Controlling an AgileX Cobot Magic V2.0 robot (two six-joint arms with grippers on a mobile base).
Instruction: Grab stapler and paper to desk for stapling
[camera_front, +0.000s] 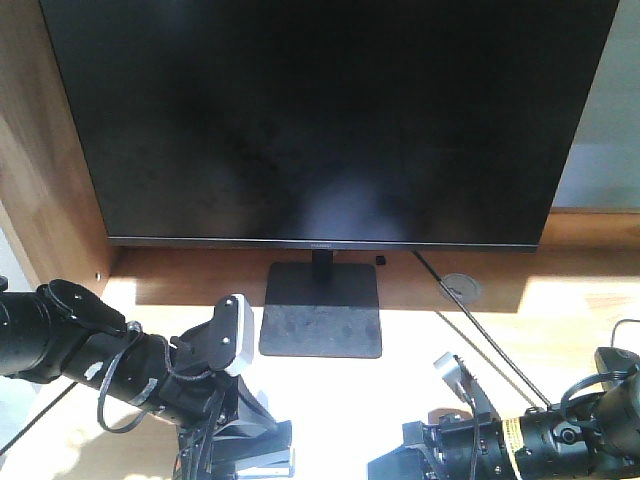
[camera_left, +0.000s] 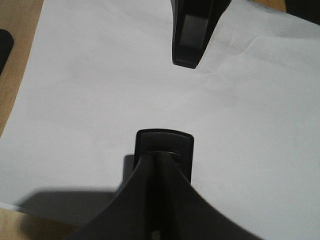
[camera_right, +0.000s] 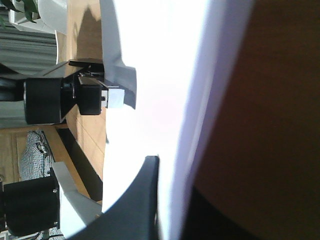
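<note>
Legible text: none you can read.
Monitor (camera_front: 320, 120): you see a small mark at the centre of the lower bezel, too small to make out. Right arm (camera_front: 560, 435): a yellow band carries print, blurred. Paper (camera_left: 125, 100): blank.

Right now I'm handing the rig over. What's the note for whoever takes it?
Left gripper: shut on the stapler, poised over the paper.
Right gripper: at the paper's edge; shut.
Paper: lying on the desk.
Stapler: in the left gripper.
Done: paper is on the desk.
Left: staple.
</note>
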